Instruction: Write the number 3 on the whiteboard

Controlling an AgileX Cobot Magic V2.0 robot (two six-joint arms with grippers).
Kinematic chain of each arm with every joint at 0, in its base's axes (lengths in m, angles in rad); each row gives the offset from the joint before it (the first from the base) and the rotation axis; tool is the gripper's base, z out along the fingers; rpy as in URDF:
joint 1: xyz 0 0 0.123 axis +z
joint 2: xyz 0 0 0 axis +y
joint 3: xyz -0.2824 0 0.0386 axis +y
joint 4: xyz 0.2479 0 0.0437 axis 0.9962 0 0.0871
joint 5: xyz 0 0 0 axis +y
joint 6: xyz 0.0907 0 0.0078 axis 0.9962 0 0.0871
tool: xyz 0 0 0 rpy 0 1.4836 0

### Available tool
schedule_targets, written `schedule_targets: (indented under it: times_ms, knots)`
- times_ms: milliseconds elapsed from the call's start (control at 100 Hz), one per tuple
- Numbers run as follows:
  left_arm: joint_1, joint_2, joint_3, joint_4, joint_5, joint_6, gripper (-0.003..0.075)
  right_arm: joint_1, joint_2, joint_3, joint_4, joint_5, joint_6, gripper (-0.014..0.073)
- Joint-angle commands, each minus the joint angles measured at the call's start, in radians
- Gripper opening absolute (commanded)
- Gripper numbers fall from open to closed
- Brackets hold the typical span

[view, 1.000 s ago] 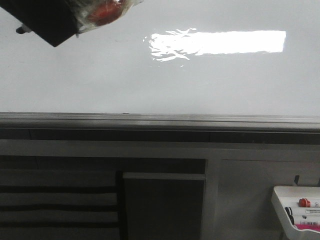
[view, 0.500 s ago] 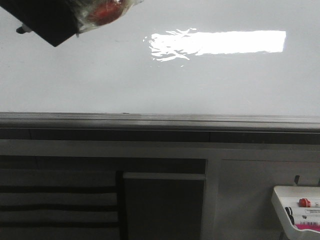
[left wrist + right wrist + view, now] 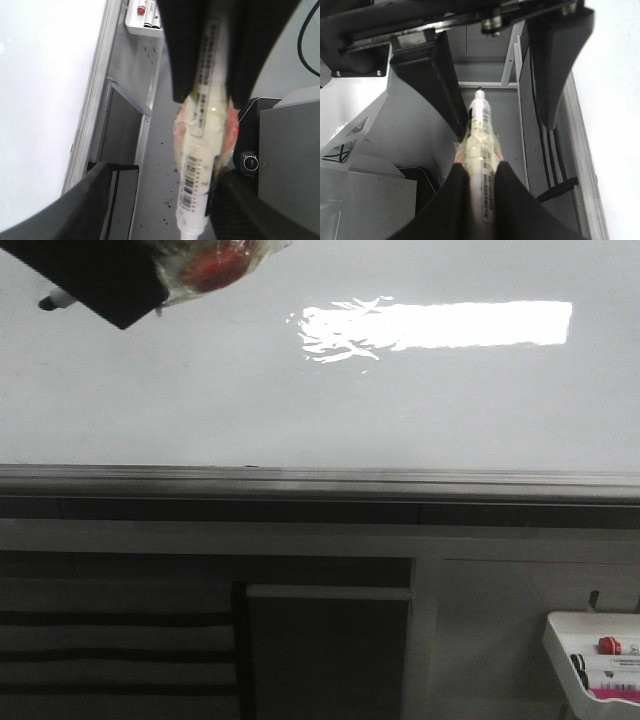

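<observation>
The whiteboard [image 3: 400, 400] is glossy, with a bright glare strip; the number 3 is out of view. A white marker [image 3: 481, 120] with a barcode label and clear tape over red is clamped in my right gripper [image 3: 480, 167], which is shut on it. My left gripper [image 3: 165, 169] is open, its black fingers standing wide to either side of the marker's [image 3: 197, 165] free end without touching it. In the front view a black finger [image 3: 90, 280] fills the top left corner, and the marker's tip [image 3: 50, 302] pokes out beside it over the board.
A grey metal rail [image 3: 320, 480] runs along the board's lower edge, with dark cabinet panels [image 3: 330, 650] beneath. A small white tray [image 3: 560, 640] with several markers hangs at the lower right. My left arm's white housing [image 3: 355, 110] shows in the right wrist view.
The black finger, the taped marker and its tip have shifted slightly to the right in the front view. Nothing else has moved.
</observation>
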Motion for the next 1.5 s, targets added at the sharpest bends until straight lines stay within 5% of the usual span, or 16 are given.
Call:
schedule_targets:
  times_ms: [0,130,500,700,920,1110,1490]
  knots:
    - [-0.008,-0.024,-0.035,-0.048,-0.064,-0.012,0.0417,0.003,-0.031,-0.036,0.027,-0.035,0.013,-0.0071]
    - [-0.008,-0.024,-0.035,-0.059,-0.062,-0.012,0.0417,-0.025,-0.066,-0.047,-0.043,-0.029,0.139,-0.0071]
    - [0.069,-0.17,-0.024,-0.047,-0.133,-0.188,0.0417,-0.089,-0.325,-0.002,-0.538,-0.036,0.672,-0.0071]
    - [0.124,-0.381,0.186,-0.051,-0.319,-0.269,0.0417,-0.089,-0.479,0.192,-0.643,-0.158,0.936,-0.0071]
    - [0.132,-0.523,0.376,-0.087,-0.539,-0.269,0.0417,-0.089,-0.536,0.315,-0.643,-0.173,0.968,-0.0071]
    - [0.132,-0.528,0.385,-0.087,-0.553,-0.269,0.0417,-0.089,-0.513,0.307,-0.609,-0.271,0.972,-0.0071]
    - [0.132,-0.523,0.385,-0.088,-0.551,-0.269,0.0417,-0.089,-0.108,-0.088,-0.58,-0.024,0.987,-0.0071]
